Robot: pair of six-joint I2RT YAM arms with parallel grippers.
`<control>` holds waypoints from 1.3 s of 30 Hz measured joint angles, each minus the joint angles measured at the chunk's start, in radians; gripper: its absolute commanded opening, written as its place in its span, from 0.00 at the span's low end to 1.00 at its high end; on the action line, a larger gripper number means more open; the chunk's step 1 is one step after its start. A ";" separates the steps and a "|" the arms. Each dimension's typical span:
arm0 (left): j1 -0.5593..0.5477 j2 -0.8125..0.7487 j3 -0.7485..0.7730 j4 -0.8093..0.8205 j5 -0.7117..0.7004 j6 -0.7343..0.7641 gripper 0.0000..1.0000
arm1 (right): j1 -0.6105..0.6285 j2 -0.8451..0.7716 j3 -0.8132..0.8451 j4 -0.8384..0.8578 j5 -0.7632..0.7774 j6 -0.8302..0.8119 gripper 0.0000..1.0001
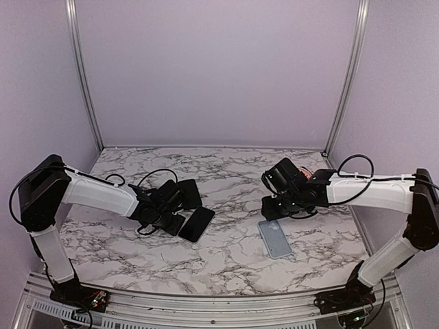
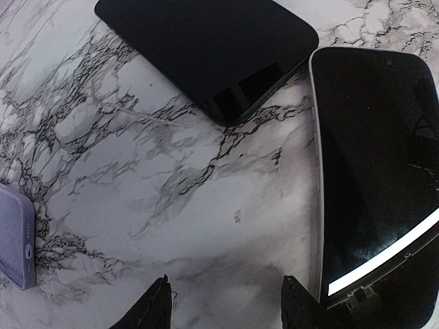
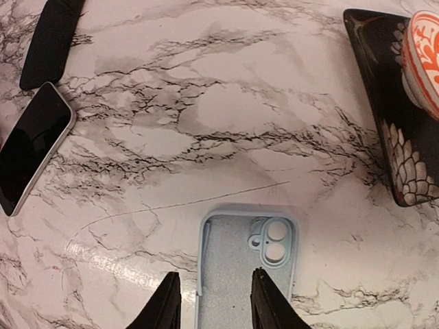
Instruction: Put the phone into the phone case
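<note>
Just left of the desk's middle, phone (image 2: pixel 374 171) flat, screen up, just beside a dark flat cover (image 2: pixel 206 48). Left claw (image 2: pixel 226 301) spread wide next to the phone, pinching nothing. Toward the right edge, pale blue phone case (image 3: pixel 274 295), open side up, well apart from the phone. Right claw (image 3: pixel 212 295) spread over it, gripping nothing. Black flowered tray (image 3: pixel 391 123) nearer the far right corner.

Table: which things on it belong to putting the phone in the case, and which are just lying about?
For the job: phone; light blue case, open side up under the right gripper.
Lying about, probably: black slab beside the phone; floral tray; orange-and-white item.
</note>
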 measured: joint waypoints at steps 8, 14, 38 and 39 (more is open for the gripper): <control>-0.042 0.052 0.049 0.062 0.121 0.110 0.53 | 0.024 0.071 0.000 0.066 -0.053 0.009 0.34; -0.148 0.159 0.175 0.105 0.247 0.141 0.52 | 0.024 0.073 0.000 0.072 -0.022 0.012 0.36; 0.051 -0.385 -0.192 0.107 0.021 -0.116 0.90 | 0.109 0.566 0.453 0.067 -0.215 -0.347 0.99; 0.050 -0.385 -0.193 0.105 0.020 -0.117 0.90 | 0.116 0.579 0.466 0.051 -0.221 -0.357 0.99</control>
